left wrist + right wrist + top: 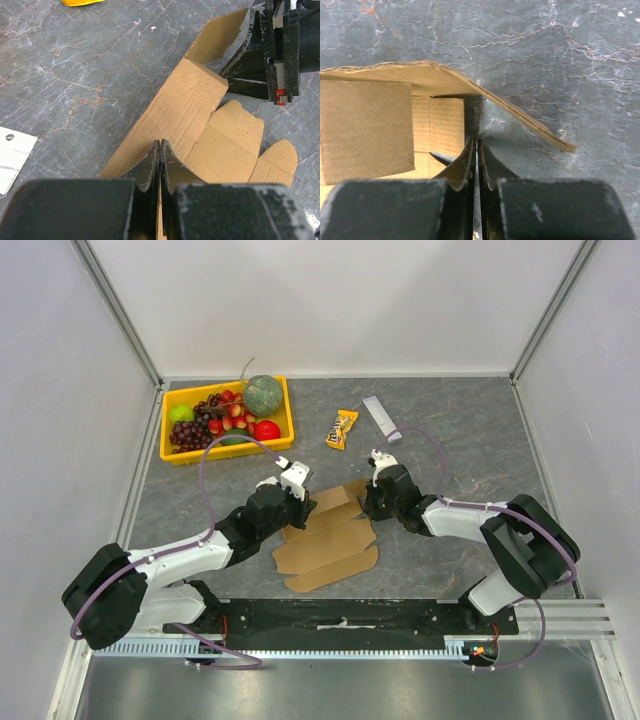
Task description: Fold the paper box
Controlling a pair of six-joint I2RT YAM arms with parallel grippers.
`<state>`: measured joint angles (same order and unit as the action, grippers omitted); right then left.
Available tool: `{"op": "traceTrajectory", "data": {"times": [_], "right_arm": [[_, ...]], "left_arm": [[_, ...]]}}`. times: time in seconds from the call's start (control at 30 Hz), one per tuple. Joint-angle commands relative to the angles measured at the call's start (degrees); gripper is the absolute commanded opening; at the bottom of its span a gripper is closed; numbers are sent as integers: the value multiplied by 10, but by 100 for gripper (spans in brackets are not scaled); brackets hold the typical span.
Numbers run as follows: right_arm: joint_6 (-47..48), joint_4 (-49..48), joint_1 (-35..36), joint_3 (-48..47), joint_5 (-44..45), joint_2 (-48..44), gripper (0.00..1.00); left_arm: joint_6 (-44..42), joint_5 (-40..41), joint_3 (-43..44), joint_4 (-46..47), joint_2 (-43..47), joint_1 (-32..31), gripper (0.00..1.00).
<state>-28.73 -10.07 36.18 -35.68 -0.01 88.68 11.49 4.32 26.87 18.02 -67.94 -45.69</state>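
Paper box (330,540), brown cardboard, half-folded at middle of table (450,440) between both arms. Left gripper (159,146) closed tight, tips on raised side wall, likely steadying it. Right gripper (476,142) also closed, tips at base of lifted end flap (520,117), probably to push it upright.

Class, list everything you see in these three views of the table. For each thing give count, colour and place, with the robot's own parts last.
paper box: one, brown cardboard, partly folded, mid-table between the two grippers
fruit tray: one, yellow, far left corner of the table
fruit: several pieces, red, green and dark purple, in the fruit tray
snack packet: one, orange-yellow, far side, right of the fruit tray
small bar: one, pale grey, just right of the snack packet
table: one, grey marbled, under everything
left gripper: one, black, shut, at the paper box's left side
right gripper: one, black, shut, at the paper box's far right flap
left arm: one, white and black, near left
right arm: one, white and black, near right
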Motion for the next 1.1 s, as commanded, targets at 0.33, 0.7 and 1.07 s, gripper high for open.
{"op": "traceTrajectory", "data": {"times": [0.33, 0.7, 1.07], "right_arm": [[-4, -77, -8, 3, -101, -3, 8], [-7, -106, -10, -7, -181, 43, 6], [-33, -162, -9, 3, -236, 72, 6]], "left_arm": [[6, -5, -11, 10, -1, 3, 2], [6, -8, -15, 12, 6, 3, 2], [10, -12, -17, 12, 7, 3, 2]]}}
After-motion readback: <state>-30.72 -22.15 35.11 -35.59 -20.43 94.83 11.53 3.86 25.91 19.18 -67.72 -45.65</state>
